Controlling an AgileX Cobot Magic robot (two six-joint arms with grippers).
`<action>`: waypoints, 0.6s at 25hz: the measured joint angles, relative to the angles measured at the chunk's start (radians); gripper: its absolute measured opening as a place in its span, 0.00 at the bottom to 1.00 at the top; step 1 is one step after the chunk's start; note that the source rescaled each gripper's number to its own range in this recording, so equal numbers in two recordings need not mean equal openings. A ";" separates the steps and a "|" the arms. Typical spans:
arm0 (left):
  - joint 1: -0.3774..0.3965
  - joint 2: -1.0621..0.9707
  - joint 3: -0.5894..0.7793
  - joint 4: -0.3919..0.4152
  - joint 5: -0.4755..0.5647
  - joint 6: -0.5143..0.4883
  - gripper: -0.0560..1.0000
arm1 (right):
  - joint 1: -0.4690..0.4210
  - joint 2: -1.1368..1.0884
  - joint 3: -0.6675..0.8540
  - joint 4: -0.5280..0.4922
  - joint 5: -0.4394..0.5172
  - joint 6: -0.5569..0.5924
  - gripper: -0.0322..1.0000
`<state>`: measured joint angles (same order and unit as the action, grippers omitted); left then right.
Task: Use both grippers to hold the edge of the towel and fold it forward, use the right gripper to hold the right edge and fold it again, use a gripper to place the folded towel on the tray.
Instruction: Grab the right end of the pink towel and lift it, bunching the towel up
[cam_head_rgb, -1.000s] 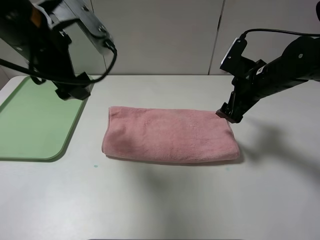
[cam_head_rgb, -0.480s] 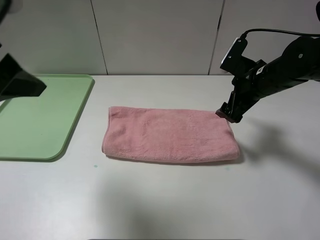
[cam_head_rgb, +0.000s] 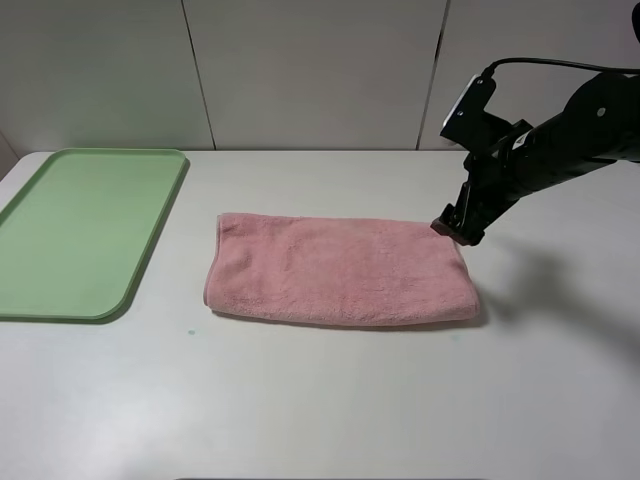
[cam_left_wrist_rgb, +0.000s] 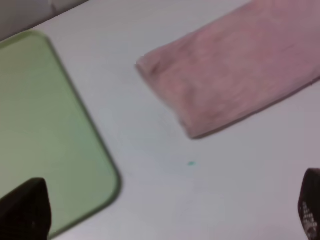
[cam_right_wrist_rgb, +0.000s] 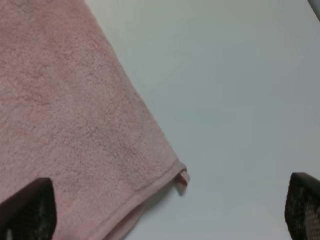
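The towel (cam_head_rgb: 340, 270) lies folded once near the middle of the table (cam_head_rgb: 330, 410), its long side running left to right, well apart from the tray (cam_head_rgb: 60, 240) at the left edge; so I judge the first fold done and the second one in hand. My right gripper (cam_head_rgb: 455, 228) sits at the towel's far right corner; in its wrist view the fingers (cam_right_wrist_rgb: 30, 210) are spread wide with nothing between them but that corner (cam_right_wrist_rgb: 165, 175) and its small label (cam_right_wrist_rgb: 183, 178); whether they touch the cloth I cannot tell. The left gripper (cam_left_wrist_rgb: 165, 212) is out of the high view; its wrist view shows it released too, looking down on the towel's left end and the tray's corner.

To do this well I would come down until the fingers straddle both layers at the right edge, not the top one alone; close firmly; then carry the edge low across toward the left edge, letting go only when the edges lie matched.
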<state>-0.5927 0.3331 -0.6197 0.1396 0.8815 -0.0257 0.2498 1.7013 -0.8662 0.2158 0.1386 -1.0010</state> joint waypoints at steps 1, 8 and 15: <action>0.000 -0.030 0.010 -0.013 0.010 0.000 1.00 | 0.000 0.000 0.000 0.000 0.000 0.005 1.00; -0.001 -0.169 0.055 -0.035 0.113 -0.006 1.00 | 0.000 0.000 0.000 0.000 0.000 0.008 1.00; -0.001 -0.176 0.126 -0.100 0.167 -0.007 1.00 | 0.000 0.000 0.000 0.000 0.000 0.008 1.00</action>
<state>-0.5937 0.1567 -0.4936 0.0393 1.0482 -0.0330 0.2498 1.7013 -0.8662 0.2158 0.1386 -0.9930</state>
